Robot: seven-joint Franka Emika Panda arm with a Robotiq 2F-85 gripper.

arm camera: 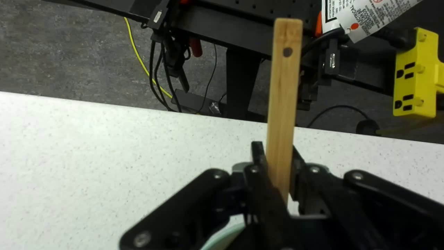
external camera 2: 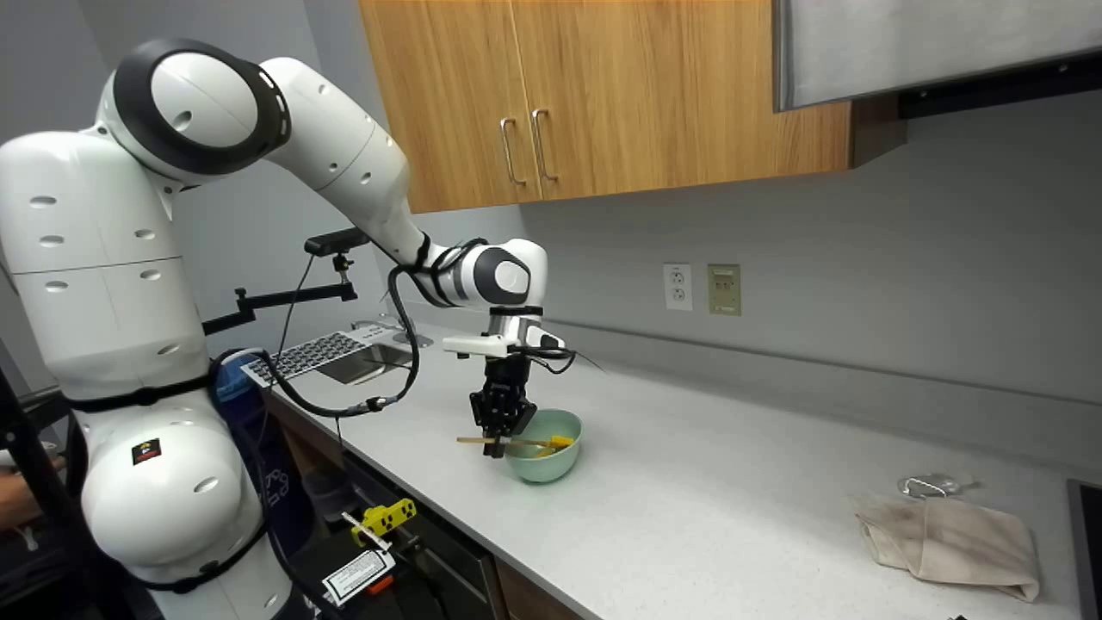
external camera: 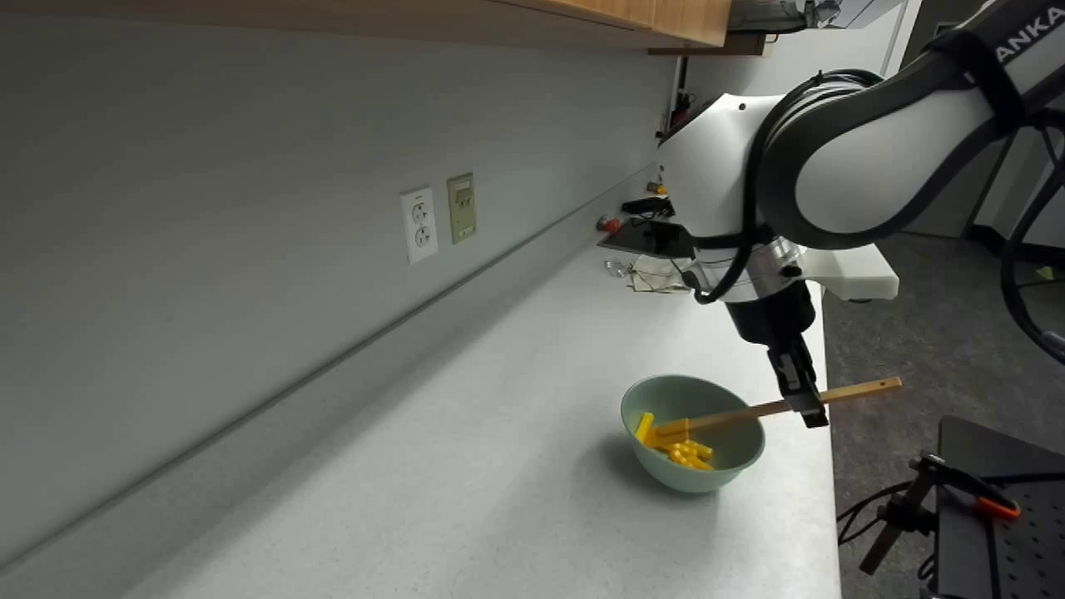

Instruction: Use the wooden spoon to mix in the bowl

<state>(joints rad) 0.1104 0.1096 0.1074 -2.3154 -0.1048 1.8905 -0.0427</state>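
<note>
Franka Panda arm [external camera: 886,179]: one; nearest the camera in an exterior view, reaching in from the room side. Mixing is judged to be the step in hand; drive the arm in slow, level circles.

White speckled countertop [external camera: 466,499]: one; long. Treat its room-side edge as the direction you should not push toward.

Mint-green bowl [external camera: 699,480]: one; upright, nearer the room-side edge than the wall-side edge, nothing seen bracing it. Expect it to slide if you lean on its side, so press lightly.

Robotiq gripper [arm camera: 278,158]: one; both fingers clamped on the handle of the wooden spoon [external camera: 753,412], just outside the bowl on the room side. Fingertips seem low enough to knock the rim; leave yourself clearance on each sweep.

Wooden spoon: one; tilted, holed handle end toward the room-side edge, working end down inside the bowl. Whether it rests on the rim cannot be told. Thin handle, likely to twist in your grip; use short strokes.

Yellow pieces [external camera: 689,453]: several, some stick-shaped; gathered in the bowl's side away from the gripper, around the spoon's working end. Draw them across the bare part and fold them back; a fast flick could throw some out.
</note>
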